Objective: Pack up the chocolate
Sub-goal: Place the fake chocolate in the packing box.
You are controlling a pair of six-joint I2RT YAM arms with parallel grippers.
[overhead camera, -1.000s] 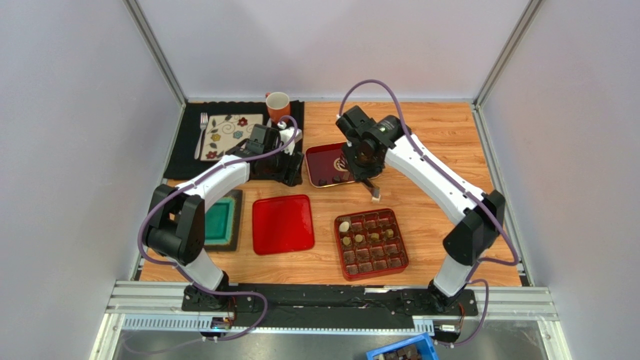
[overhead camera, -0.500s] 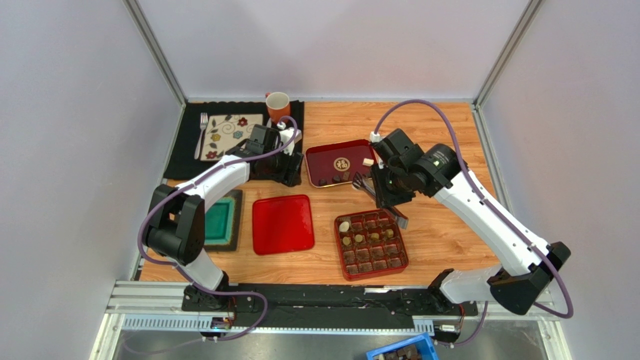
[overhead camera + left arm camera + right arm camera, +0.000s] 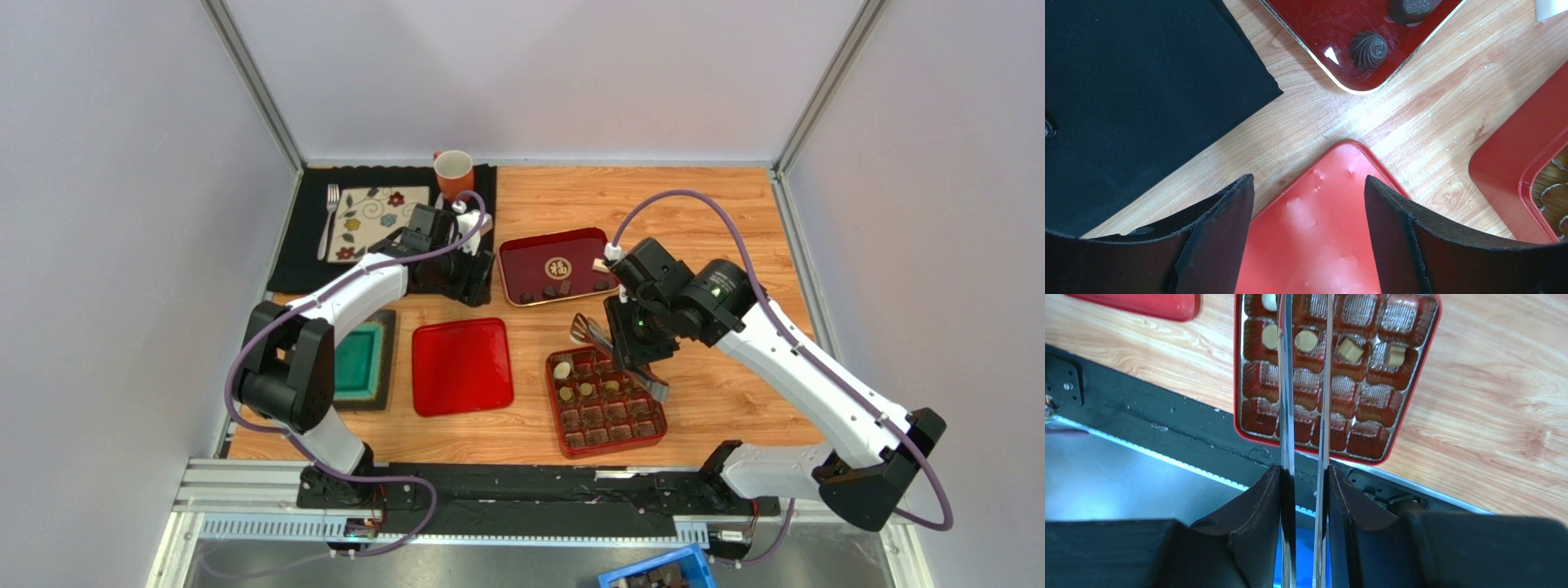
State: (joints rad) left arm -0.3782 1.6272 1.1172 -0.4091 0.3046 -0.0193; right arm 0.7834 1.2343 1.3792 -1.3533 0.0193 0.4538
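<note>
Top view high overhead from 6 o'clock above tabletop (image 3: 724,208), both wrist views close, facing down, right shares gridded box (image 3: 1376,398) with top

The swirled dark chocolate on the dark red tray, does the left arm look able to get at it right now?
Probably yes. The left gripper hangs open just short of the tray, the chocolate lies uncovered near its corner, and nothing stands between them.
</note>
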